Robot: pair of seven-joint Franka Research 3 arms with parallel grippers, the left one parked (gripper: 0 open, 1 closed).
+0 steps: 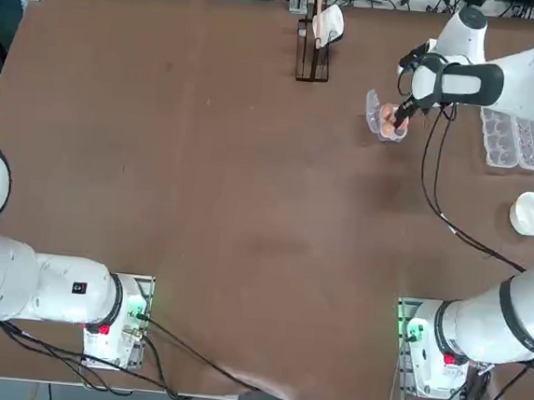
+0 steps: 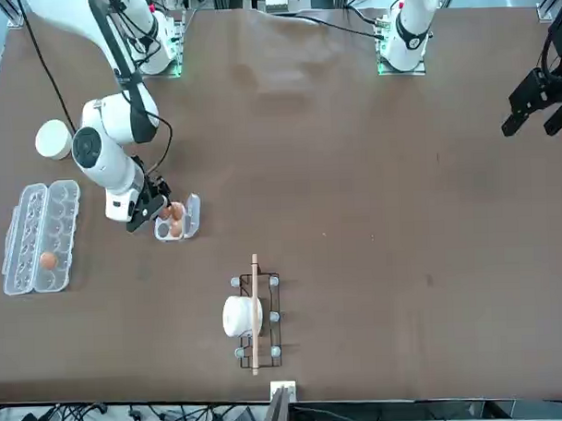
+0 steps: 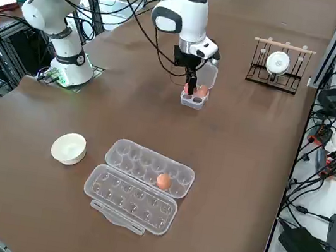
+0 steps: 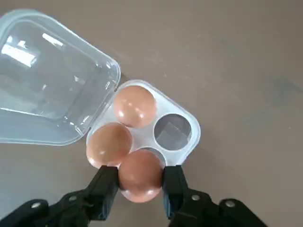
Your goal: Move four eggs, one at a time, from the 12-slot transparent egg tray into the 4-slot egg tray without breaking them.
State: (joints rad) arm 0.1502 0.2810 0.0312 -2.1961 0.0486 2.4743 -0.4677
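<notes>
My pincer (image 4: pixel 140 182): clamped on one egg, a finger on each side of it, poised over the small square carton near the far edge of the surface (image 1: pixel 201 204).
Held egg (image 4: pixel 140 176): brown-orange, gripped at its middle, sitting just above the nearest cup of the small carton; whether it touches the cup I cannot tell.
4-slot egg tray (image 4: pixel 189 144): clear plastic, lid flap (image 4: pixel 47 80) thrown open and tilted up beside it; two eggs (image 4: pixel 135 105) rest in adjoining cups, one cup (image 4: pixel 173 131) shows bare.
12-slot transparent egg tray (image 3: pixel 149 164): long clear carton, lying open on my right side of the surface, well apart from the small carton; its lid (image 3: pixel 130 198) lies flat alongside the cups.
Last egg in the long carton (image 3: pixel 163 181): a single brown-orange egg, seated in a cup of the row next to the lid, toward one end.
White bowl (image 3: pixel 69 148): round, standing near the long carton, on its side toward my base.
Rack (image 2: pixel 255 315): a dark wire stand with a wooden bar and a white cup on it, at the far edge of the surface, apart from both cartons.
</notes>
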